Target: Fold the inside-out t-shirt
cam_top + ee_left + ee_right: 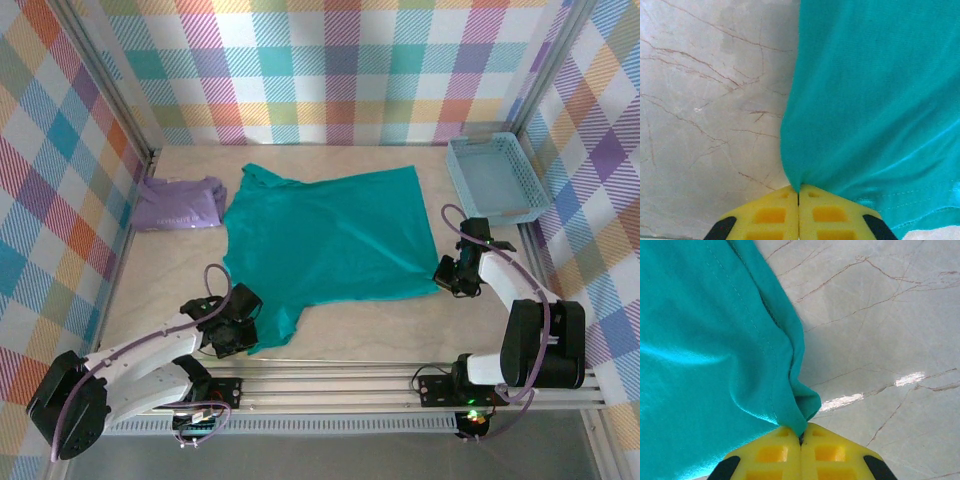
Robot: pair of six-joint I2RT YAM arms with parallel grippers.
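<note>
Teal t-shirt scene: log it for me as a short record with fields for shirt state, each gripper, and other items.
t-shirt: teal, spread mostly flat on the table, not yet folded
left gripper: shut, pinching the t-shirt's near-left edge
right gripper: shut, pinching the t-shirt's hemmed right edge
other items: lavender garment at far left, blue basket at far right
</note>
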